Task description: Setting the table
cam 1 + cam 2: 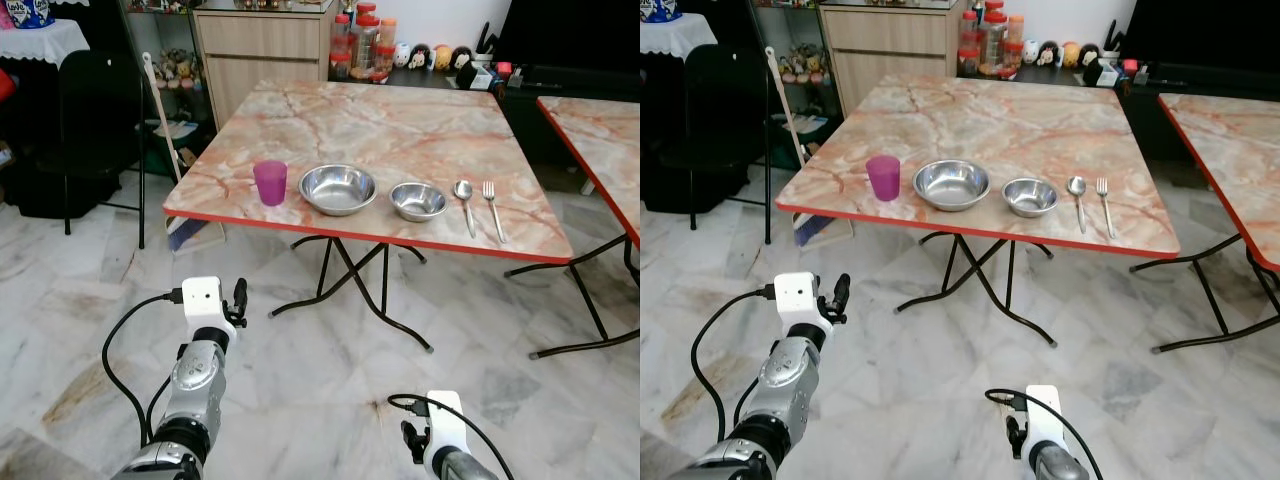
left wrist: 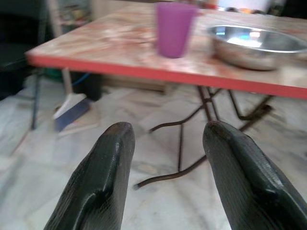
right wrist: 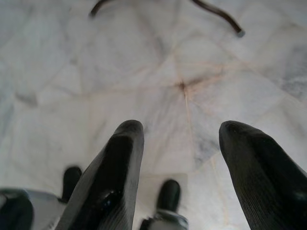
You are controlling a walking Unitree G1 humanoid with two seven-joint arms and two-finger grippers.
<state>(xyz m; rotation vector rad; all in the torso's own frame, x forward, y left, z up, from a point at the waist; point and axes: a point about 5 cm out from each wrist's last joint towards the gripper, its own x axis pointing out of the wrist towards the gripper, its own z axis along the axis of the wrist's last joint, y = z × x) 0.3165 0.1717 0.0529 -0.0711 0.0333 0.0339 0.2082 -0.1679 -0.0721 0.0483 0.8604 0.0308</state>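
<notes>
Hanging low at lower left, the left gripper (image 2: pixel 165 158) has fingers spread, empty — as does the right gripper (image 3: pixel 184 158) at lower right. Mid-frame on the table (image 1: pixel 400 120): purple cup (image 1: pixel 270 182), large bowl (image 1: pixel 338 189), small bowl (image 1: pixel 418 201), spoon (image 1: pixel 465 200), fork (image 1: pixel 493 208). "Love" legible on the blue tub at top left.

Broom (image 1: pixel 165 150) leans far left beside black chair (image 1: pixel 95 120); jars (image 1: pixel 360 45) stand on far cabinet (image 1: pixel 262 50).
</notes>
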